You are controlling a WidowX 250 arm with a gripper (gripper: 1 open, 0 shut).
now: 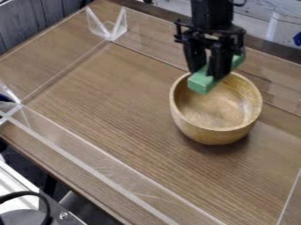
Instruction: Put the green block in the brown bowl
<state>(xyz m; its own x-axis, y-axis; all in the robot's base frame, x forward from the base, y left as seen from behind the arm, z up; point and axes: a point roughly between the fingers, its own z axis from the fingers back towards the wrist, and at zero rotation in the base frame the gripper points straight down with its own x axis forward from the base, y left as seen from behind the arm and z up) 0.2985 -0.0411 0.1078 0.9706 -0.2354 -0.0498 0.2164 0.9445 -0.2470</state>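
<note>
The brown bowl [217, 119], a round light wooden bowl with thick walls, stands on the wooden table at the right. Above its left rim hangs the green block [203, 83], a small bright green bar held roughly level. My gripper [210, 68] comes down from the top, black fingers shut on the middle of the block. The block's near end hangs just over the bowl's inside edge, apart from the wood.
Clear acrylic walls [70, 149] fence the wooden table [94, 97] on the left, front and back. A clear bracket [112, 26] stands at the far left corner. Dark gear sits below the table's front-left edge.
</note>
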